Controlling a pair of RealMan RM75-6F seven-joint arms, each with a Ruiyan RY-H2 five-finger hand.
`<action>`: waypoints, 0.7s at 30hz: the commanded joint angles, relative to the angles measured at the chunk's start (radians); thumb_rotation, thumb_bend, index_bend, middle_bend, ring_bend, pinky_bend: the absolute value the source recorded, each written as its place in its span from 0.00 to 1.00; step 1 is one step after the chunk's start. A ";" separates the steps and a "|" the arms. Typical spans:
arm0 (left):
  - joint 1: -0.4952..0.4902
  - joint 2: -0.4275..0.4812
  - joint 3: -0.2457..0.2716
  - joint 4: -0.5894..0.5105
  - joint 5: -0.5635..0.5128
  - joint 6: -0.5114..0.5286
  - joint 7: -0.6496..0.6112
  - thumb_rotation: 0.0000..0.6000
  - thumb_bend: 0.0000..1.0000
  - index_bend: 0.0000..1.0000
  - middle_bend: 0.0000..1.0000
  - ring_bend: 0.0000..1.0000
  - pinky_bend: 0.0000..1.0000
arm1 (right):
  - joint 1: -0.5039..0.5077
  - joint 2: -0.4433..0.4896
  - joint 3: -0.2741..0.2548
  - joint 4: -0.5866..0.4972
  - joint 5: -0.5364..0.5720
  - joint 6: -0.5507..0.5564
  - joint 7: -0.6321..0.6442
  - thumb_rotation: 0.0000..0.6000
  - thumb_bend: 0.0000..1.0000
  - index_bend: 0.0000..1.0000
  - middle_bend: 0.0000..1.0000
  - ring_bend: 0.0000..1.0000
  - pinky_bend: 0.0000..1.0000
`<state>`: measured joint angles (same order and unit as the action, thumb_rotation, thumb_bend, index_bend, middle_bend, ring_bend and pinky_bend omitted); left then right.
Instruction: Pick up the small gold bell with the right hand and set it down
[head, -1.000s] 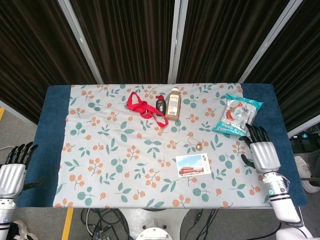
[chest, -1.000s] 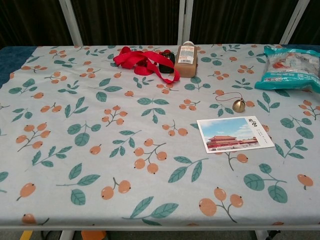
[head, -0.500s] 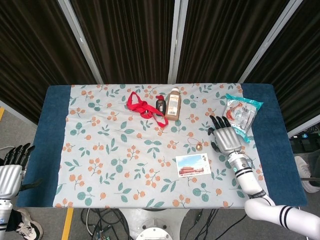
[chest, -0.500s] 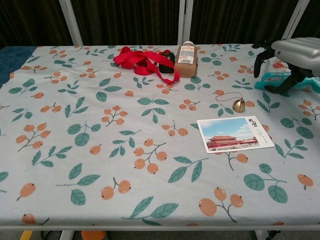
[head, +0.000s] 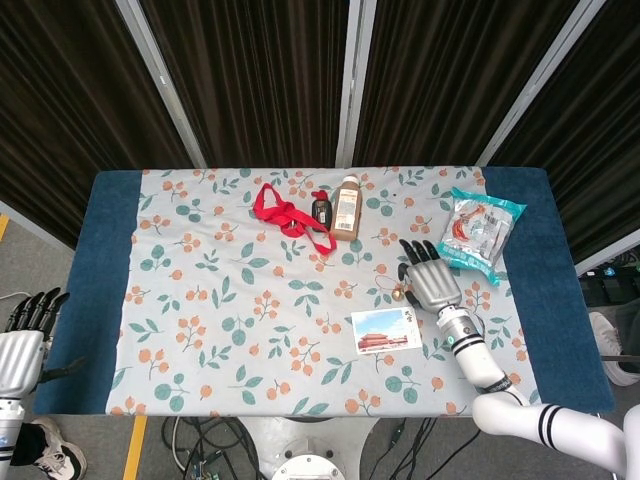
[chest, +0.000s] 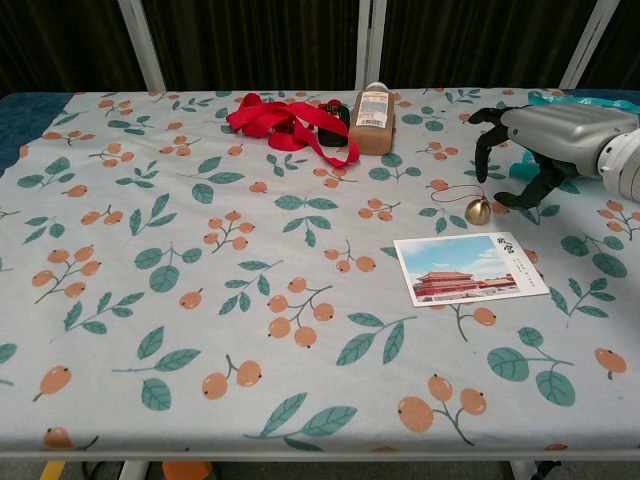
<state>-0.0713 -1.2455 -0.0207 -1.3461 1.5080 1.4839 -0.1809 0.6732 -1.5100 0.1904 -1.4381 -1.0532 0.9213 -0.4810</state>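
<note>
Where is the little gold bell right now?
The small gold bell lies on the flowery tablecloth on the right side of the chest view, just behind the postcard and right by the right hand's open fingers.

Robot lab / data-collection rig, not a home.
Black curtains (head: 250, 70) on metal poles (head: 350, 80) behind the worktop (head: 110, 260), loose cables (head: 200, 440) on the floor under its front edge, patterned cloth (chest: 150, 250) staged over it.
</note>
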 joint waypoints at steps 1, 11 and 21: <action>0.001 0.000 0.001 0.003 0.001 0.000 -0.004 1.00 0.04 0.08 0.05 0.00 0.05 | 0.006 -0.009 -0.004 0.006 -0.001 0.002 -0.001 1.00 0.28 0.46 0.00 0.00 0.00; 0.002 -0.002 0.002 0.016 -0.003 -0.006 -0.026 1.00 0.04 0.09 0.05 0.00 0.05 | 0.023 -0.023 -0.015 0.016 0.012 0.003 -0.004 1.00 0.29 0.48 0.00 0.00 0.00; 0.003 -0.001 0.003 0.027 -0.002 -0.008 -0.044 1.00 0.04 0.08 0.05 0.00 0.05 | 0.034 -0.026 -0.026 0.010 0.020 0.009 -0.013 1.00 0.29 0.51 0.00 0.00 0.00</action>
<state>-0.0681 -1.2469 -0.0173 -1.3197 1.5063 1.4759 -0.2243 0.7069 -1.5360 0.1651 -1.4281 -1.0336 0.9302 -0.4937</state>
